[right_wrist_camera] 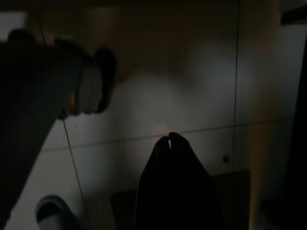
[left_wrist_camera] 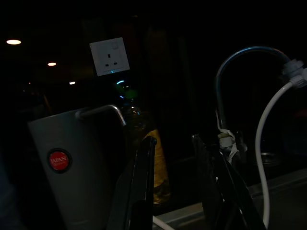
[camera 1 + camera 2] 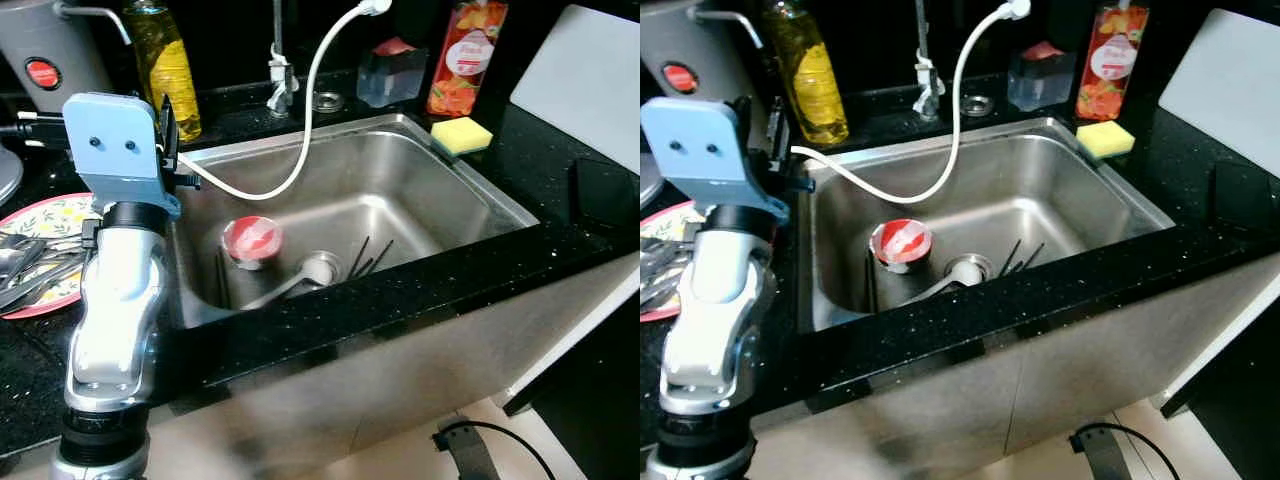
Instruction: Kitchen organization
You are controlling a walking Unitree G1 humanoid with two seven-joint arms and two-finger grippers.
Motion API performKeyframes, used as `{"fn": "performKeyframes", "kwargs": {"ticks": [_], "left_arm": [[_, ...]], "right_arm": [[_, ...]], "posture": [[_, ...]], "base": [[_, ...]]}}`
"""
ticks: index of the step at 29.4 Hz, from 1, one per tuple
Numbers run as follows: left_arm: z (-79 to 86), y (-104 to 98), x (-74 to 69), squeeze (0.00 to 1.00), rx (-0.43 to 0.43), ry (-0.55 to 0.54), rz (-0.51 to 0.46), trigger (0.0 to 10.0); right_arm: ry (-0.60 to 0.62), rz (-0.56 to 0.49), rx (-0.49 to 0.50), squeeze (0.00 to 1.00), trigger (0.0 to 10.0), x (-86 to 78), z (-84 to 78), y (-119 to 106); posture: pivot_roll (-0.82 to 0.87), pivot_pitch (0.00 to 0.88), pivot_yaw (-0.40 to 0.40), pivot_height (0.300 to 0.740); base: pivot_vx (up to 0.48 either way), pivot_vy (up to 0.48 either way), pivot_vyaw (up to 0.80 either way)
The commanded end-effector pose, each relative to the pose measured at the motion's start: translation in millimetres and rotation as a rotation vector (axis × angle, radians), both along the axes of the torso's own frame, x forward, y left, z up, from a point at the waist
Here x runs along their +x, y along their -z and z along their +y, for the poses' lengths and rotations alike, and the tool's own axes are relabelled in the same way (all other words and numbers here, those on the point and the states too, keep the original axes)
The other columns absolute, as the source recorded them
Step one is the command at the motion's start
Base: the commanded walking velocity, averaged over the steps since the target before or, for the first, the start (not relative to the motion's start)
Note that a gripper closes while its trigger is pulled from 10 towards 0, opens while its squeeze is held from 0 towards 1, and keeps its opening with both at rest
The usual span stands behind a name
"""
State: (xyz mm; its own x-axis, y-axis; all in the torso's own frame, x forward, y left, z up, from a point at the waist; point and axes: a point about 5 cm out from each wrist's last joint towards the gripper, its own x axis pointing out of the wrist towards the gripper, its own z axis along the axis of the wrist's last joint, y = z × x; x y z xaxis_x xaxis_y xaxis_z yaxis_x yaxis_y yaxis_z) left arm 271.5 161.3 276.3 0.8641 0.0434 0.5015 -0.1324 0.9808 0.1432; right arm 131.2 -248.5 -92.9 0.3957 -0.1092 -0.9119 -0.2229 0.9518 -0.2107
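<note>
In the sink (image 3: 470,190), red-lidded cup (image 3: 252,240) — left claw (image 2: 175,143) spread beside oil bottle (image 3: 165,62).

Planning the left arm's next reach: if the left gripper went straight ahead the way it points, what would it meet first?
Probably the yellow oil bottle, which stands beyond the open fingers of the left gripper, beside the grey appliance; depth is unclear in this dark view.
</note>
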Motion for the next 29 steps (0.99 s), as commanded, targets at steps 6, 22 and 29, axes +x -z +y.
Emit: {"fn": "performKeyframes", "kwargs": {"ticks": [6, 22, 29], "left_arm": [[-35.8, -16, -2.1, 0.00, -0.028, 0.246, -0.034, 10.0], [-53.0, -5, 0.4, 0.00, -0.081, 0.287, 0.030, 10.0], [-53.0, -5, 0.4, 0.00, -0.081, 0.287, 0.030, 10.0]], "right_arm": [[-0.038, -0.033, 0.007, 0.00, 10.0, 14.2, 8.7, -3], [-0.072, -0.025, -0.014, 0.00, 10.0, 16.7, 19.5, -1], [-0.072, -0.025, -0.014, 0.00, 10.0, 16.7, 19.5, -1]], "posture": [[0.04, 0.000, 0.040, 0.740], [0.06, 0.000, 0.048, 0.740], [0.06, 0.000, 0.048, 0.740]], "base": [[0.000, 0.000, 0.00], [0.000, 0.000, 0.00], [0.000, 0.000, 0.00]]}}
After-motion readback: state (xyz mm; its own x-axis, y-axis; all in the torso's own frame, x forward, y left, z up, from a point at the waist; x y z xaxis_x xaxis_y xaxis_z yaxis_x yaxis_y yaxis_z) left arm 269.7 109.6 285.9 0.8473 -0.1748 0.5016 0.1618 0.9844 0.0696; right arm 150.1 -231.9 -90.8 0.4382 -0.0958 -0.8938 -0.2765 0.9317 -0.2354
